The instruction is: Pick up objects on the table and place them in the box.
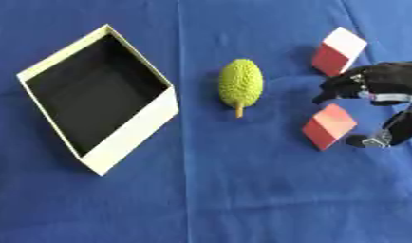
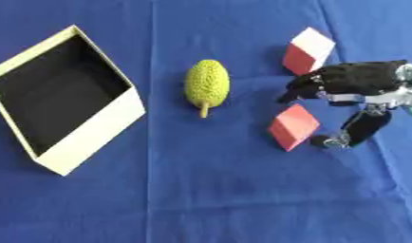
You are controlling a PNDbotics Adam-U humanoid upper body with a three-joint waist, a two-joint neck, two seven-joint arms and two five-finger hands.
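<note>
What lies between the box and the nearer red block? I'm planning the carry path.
Only the green fruit, slightly beyond the straight line from box to red block; both views agree.

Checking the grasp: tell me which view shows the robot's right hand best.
The right eye view: the right hand shows nearly whole there, fingers spread above the near red block, thumb beside it. The left eye view cuts the hand off at the picture's right edge.
</note>
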